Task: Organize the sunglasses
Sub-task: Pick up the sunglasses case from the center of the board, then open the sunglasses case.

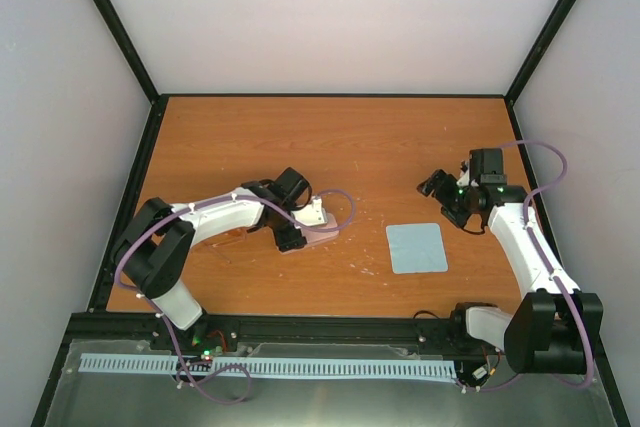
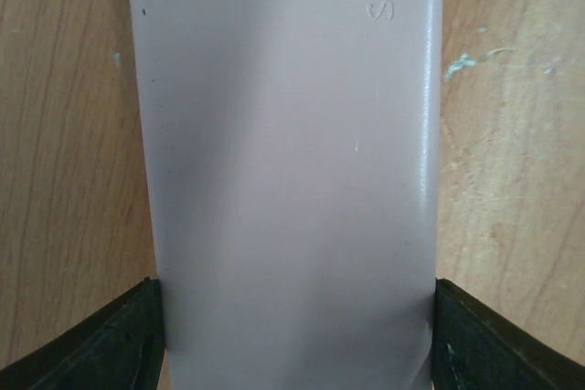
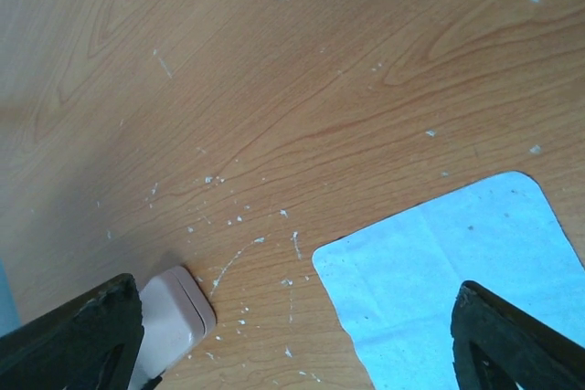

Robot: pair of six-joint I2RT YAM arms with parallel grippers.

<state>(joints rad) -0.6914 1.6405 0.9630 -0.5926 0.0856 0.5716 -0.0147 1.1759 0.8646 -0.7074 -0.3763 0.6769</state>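
The pink case [image 1: 322, 233] lies left of the table's middle. In the left wrist view the pink case [image 2: 283, 134] fills the space between my black fingers [image 2: 119, 340], which press on both of its long sides. My left gripper [image 1: 300, 231] is shut on it. A faint amber shape [image 1: 236, 238] under the left forearm may be the sunglasses; they are mostly hidden. My right gripper [image 1: 447, 202] hovers open at the right, with nothing between its jaws. In its wrist view the right gripper [image 3: 297, 326] looks down on bare wood and a corner of the case [image 3: 174, 312].
A light blue square cloth [image 1: 416, 247] lies flat between the two grippers, and the cloth's corner [image 3: 448, 271] shows in the right wrist view. White flecks dot the wooden table [image 1: 340, 137]. Black frame posts and pale walls ring the table.
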